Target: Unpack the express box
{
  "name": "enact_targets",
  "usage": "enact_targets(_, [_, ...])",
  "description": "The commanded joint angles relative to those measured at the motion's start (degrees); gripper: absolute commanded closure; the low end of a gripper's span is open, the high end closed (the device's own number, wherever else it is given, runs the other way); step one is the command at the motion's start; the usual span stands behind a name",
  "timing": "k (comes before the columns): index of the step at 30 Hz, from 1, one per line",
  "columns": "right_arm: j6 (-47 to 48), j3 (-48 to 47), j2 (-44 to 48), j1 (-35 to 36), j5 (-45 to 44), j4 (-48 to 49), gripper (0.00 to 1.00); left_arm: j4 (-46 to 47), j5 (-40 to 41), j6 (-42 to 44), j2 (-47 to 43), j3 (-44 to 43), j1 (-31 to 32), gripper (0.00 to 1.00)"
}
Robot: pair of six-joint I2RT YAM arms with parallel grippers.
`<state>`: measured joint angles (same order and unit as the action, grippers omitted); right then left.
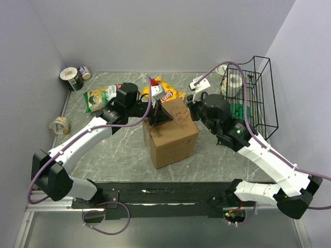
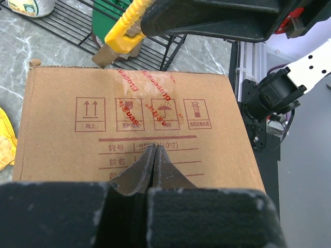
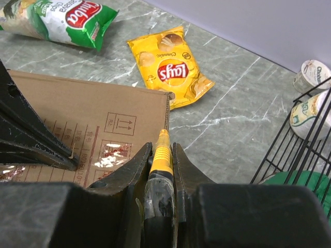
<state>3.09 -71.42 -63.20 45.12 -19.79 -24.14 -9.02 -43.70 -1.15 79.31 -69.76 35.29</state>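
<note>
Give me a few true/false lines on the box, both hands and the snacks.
1. The right hand grips a yellow knife. True.
2. The express box has its flaps open. False: flaps are closed, and tape is still on the top.
3. The left hand is open. False: it is shut, tips at the box top.
4. The Lay's bag lies on the table, outside the wire basket. True.
</note>
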Motion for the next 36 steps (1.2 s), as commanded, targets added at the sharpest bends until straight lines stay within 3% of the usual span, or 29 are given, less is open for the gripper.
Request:
enact_targets(1, [-3.0, -3.2, 0.0, 0.4, 1.5, -3.8, 1.00, -2.2, 2.1, -0.5, 0.1, 1.5, 0.4, 0.99])
enact_targets(12, [-8.0, -3.6, 0.0, 0.3, 3.4, -11.5, 1.00, -2.0, 5.0, -0.8, 0.1, 2.5, 0.5, 0.99])
enact_targets(23, [-10.5, -12.0, -2.2, 0.3, 8.3, -22.5, 1.00, -2.1, 10.3, -1.2, 0.4, 3.8, 1.4, 0.99])
enact_targets(36, [-11.6, -15.9, -6.0, 0.4, 8.5, -23.1, 1.00, -3.6, 14.6, -1.0, -1.1, 4.0, 1.5, 0.99])
